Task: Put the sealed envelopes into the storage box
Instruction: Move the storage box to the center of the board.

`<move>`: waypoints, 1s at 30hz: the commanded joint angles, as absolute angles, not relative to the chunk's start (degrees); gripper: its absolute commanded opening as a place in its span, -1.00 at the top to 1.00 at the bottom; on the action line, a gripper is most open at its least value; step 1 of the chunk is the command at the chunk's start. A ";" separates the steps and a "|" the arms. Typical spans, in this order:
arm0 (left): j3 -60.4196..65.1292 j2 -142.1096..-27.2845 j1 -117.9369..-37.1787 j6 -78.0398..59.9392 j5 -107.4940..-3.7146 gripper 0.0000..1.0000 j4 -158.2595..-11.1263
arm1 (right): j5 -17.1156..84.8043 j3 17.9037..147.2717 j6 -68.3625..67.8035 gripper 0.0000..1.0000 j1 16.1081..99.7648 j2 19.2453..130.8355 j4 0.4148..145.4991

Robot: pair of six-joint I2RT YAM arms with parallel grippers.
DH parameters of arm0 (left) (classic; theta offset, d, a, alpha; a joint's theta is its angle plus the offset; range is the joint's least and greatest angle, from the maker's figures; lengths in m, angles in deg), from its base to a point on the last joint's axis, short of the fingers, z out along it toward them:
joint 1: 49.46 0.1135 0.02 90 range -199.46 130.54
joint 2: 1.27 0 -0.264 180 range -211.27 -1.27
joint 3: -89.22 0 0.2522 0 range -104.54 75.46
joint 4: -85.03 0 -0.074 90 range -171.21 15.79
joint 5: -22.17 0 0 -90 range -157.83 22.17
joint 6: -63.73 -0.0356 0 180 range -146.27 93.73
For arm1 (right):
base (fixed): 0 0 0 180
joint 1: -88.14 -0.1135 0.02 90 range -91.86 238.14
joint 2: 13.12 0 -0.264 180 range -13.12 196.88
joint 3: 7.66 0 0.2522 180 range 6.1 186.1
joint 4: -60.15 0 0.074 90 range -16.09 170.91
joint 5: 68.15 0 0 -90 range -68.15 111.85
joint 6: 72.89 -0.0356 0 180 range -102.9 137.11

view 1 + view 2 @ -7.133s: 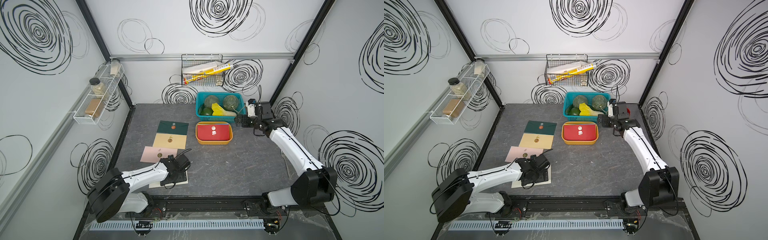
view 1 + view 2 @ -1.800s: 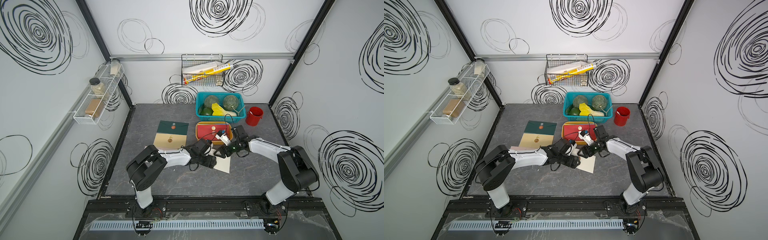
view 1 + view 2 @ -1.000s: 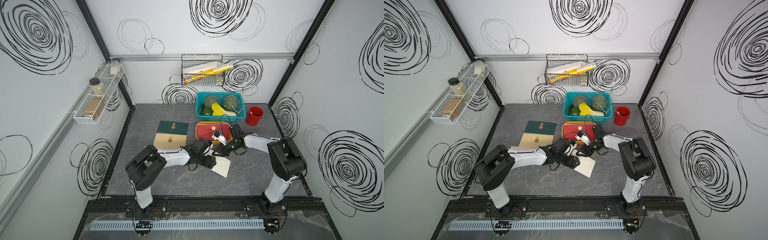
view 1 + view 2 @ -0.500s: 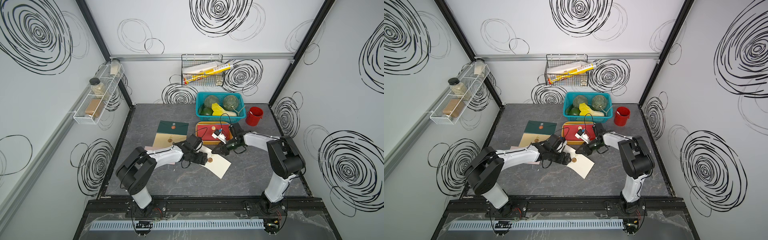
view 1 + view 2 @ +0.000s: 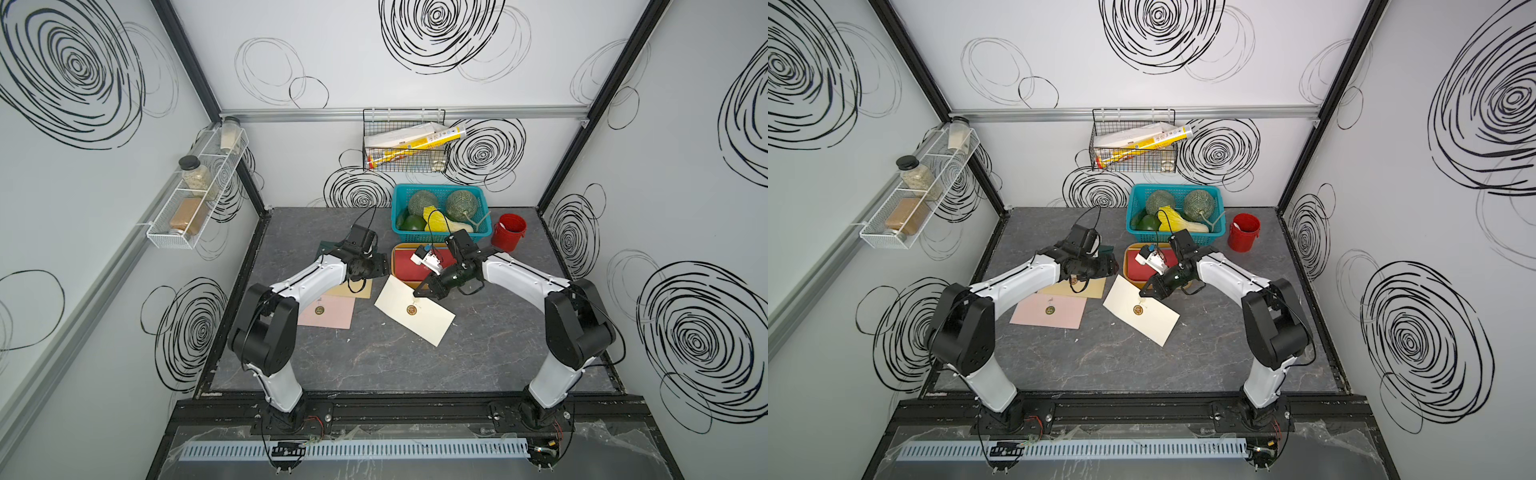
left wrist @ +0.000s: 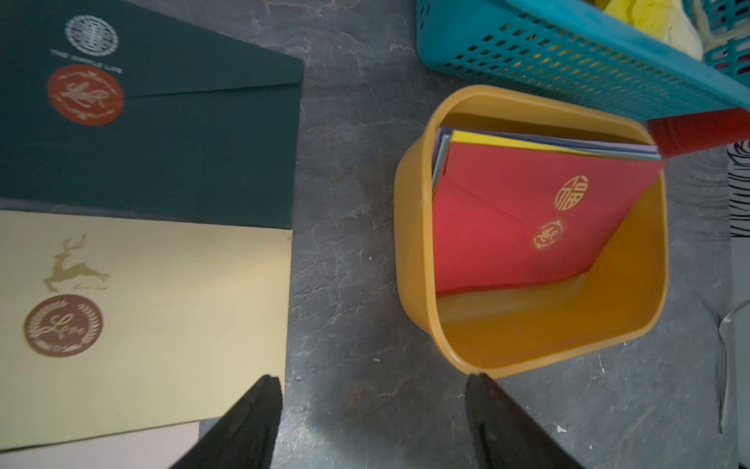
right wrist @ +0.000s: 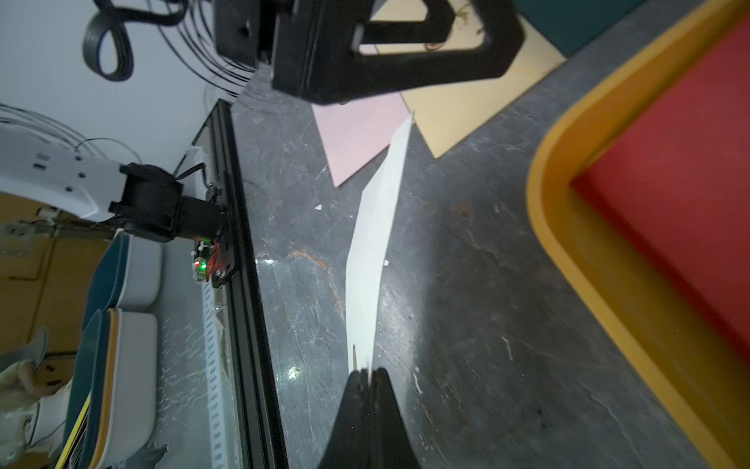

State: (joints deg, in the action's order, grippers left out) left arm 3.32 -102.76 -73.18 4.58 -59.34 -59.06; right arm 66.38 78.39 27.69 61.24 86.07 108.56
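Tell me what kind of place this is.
Most likely a robot test cell, not a real room: white panel walls with black scribbled spirals enclose a grey marbled tabletop, and two white robot arms stand mounted on a black rail at its front edge.

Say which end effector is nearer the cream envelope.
Right. The right end effector pinches the cream envelope; the left end effector hovers apart, by the tan envelope.

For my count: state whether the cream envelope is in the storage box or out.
Out. The cream envelope is beside the storage box, its edge pinched in the shut right end effector.
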 commanded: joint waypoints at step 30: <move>3.02 -107.12 -76.95 -4.70 -60.37 0.73 -55.62 | 43.68 111.96 43.49 1.00 65.25 95.12 133.82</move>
State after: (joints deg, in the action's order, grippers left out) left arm -0.83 -111.98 -76.57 -1.98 -59.65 -58.29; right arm 42.90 108.90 38.10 67.17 92.57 128.67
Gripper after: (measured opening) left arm 0.143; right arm 0.043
